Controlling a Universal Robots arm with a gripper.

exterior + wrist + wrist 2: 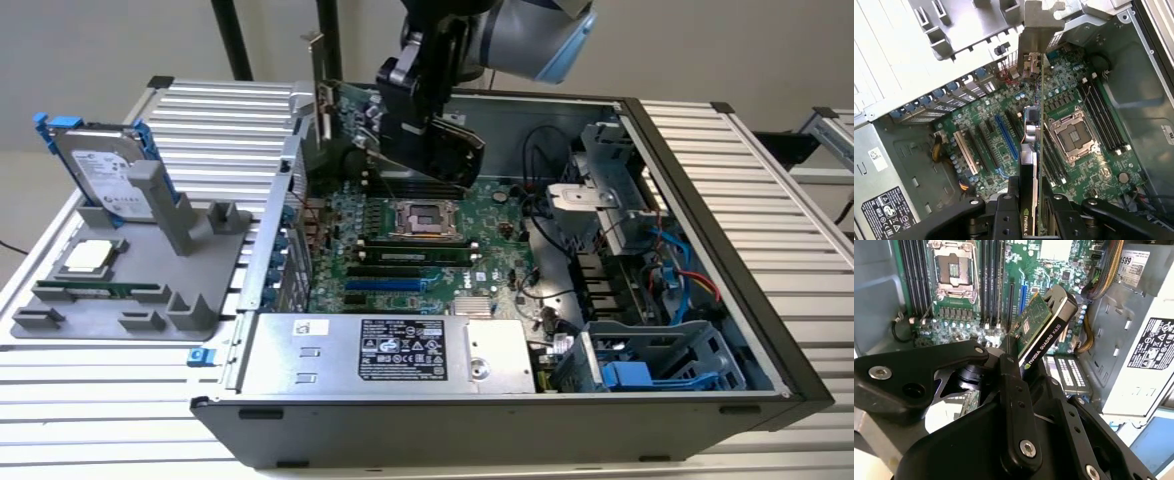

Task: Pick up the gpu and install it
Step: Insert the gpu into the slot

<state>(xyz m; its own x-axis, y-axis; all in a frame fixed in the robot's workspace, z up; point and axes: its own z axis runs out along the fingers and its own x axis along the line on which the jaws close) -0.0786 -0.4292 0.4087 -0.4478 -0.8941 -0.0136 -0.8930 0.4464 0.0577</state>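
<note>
**Gpu hanging in the fingers over the open case**

The gpu [380, 125] is hanging tilted in the air inside the open computer case [494, 425], above the motherboard [400, 250] and not seated in any slot. Its green board is facing the case's far side, and its black cooler [451, 150] is facing the near side. Its silver bracket [315, 45] is sticking up past the case's rear wall.

In the first wrist view the gpu [1030, 145] is showing edge-on, lying between the blue expansion slot [1006, 136] and the CPU socket [1074, 135]. The silver bracket [1036, 35] is sitting at the far end, near the row of rear slot openings.

The gripper [1031, 200] is clamping the card, with black fingers [1004, 215] pressing on both faces. In the second wrist view the gripper [1011, 355] is gripping the lower end of the gpu [1041, 325].

The power supply [387, 350] is lying along the case's near side. On the exterior view's left, outside the case, a hard drive [107, 170] is standing upright in a grey fixture [134, 300] on the slatted bench [747, 150].
</note>
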